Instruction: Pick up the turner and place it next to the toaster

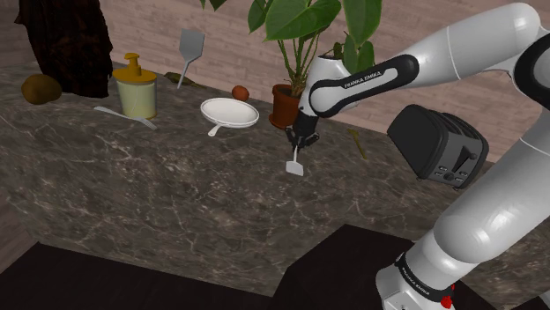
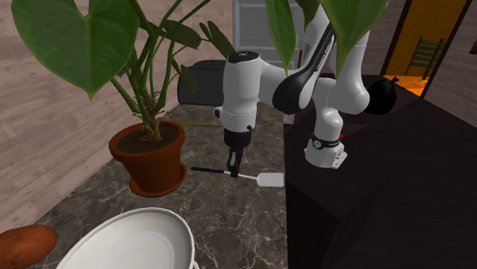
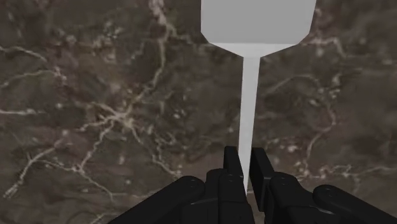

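Your gripper [image 3: 247, 160] is clamped on the turner [image 3: 249, 95] by its thin white shaft, leaving the blade free ahead. It hangs low over the table [image 1: 176, 194] beside the potted plant [image 1: 286, 104]. That is well apart from the toaster [image 1: 436, 145], so you likely need to carry it across.

Shoulder view: high, beside arm [image 1: 476, 220], facing down and across marbled countertop [image 1: 176, 202]; toaster [image 1: 438, 145] near, potted plant [image 1: 286, 104] at far edge. Second exterior view: low, close, from beside potted plant, facing back toward arm. Wrist view: on hand, looking down along gripper [image 3: 247, 158], very near countertop. Shared by all three: turner [image 3: 256, 38], countertop around it.
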